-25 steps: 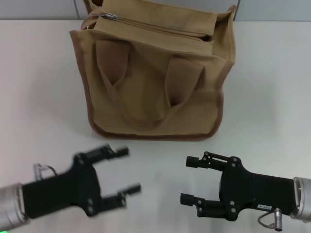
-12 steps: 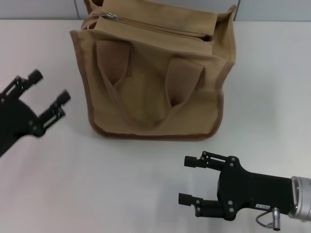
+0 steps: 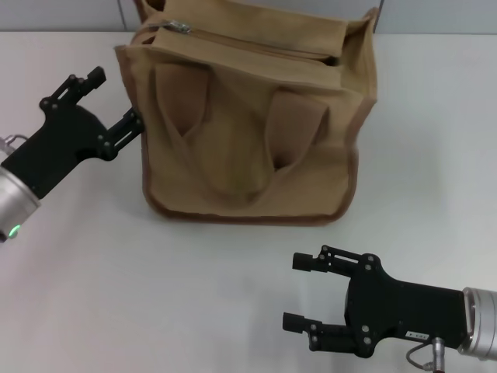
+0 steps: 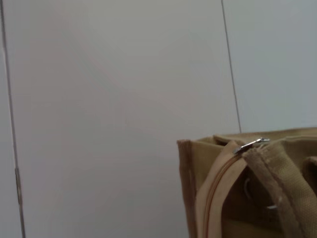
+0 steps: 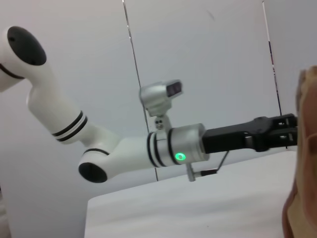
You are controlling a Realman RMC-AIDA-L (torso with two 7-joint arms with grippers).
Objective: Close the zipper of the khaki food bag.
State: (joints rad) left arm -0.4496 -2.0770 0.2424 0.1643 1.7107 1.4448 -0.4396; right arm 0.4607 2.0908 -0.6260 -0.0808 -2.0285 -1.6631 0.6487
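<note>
Khaki food bag [image 3: 248,132] stands upright in the upper middle of the head view on the white worktop [image 3: 435,140], its front pocket and one loop handle facing the camera and its darker brown trim running round the edges. Along its top panel, near the upper edge of the frame, runs the zipper [image 3: 256,43], with the small silver pull tab [image 3: 180,26] at the upper left end of the line; at the upper right end a dark gap shows where the top is not closed. The left gripper [image 3: 115,101] is in the left part of the head view, pointing toward the bag's left side; its jaws are spread apart and hold nothing, with the lower fingertip just beside or touching the bag's side edge. The left wrist view shows the bag's corner with the pull tab [image 4: 251,145] lying at the top. The right gripper [image 3: 299,291] hovers low in the lower right of the head view, well apart from the bag, its jaws wide open and empty.
</note>
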